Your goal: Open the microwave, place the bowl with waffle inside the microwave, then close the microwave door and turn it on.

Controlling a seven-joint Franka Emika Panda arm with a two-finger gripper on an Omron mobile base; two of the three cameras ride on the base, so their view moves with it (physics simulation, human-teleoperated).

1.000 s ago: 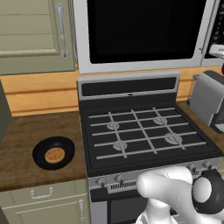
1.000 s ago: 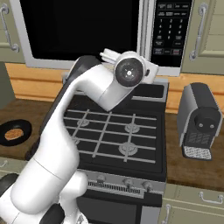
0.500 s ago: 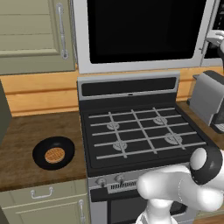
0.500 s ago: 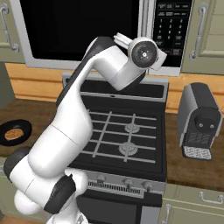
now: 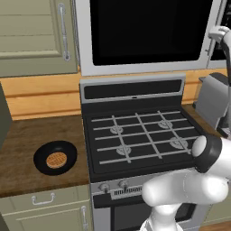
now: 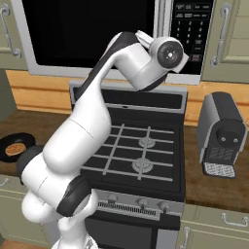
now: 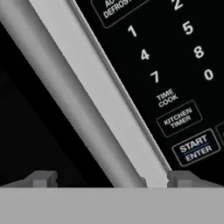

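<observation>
1. Microwave door (image 5: 144,34) shut above the stove (image 5: 140,135); handle (image 7: 78,100) running diagonally, close up.
2. End effector (image 7: 111,178) released, fingertips (image 7: 41,178) straddling the handle.
3. Bowl (image 5: 55,157) holding waffle (image 5: 56,159) on the wooden surface (image 5: 27,149), left of the stove.

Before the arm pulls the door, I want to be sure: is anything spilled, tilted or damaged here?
Nothing stands out. The microwave door is shut and sits straight. The bowl rests flat on the wooden counter left of the stove, with the waffle inside it. The coffee machine stands upright.
</observation>
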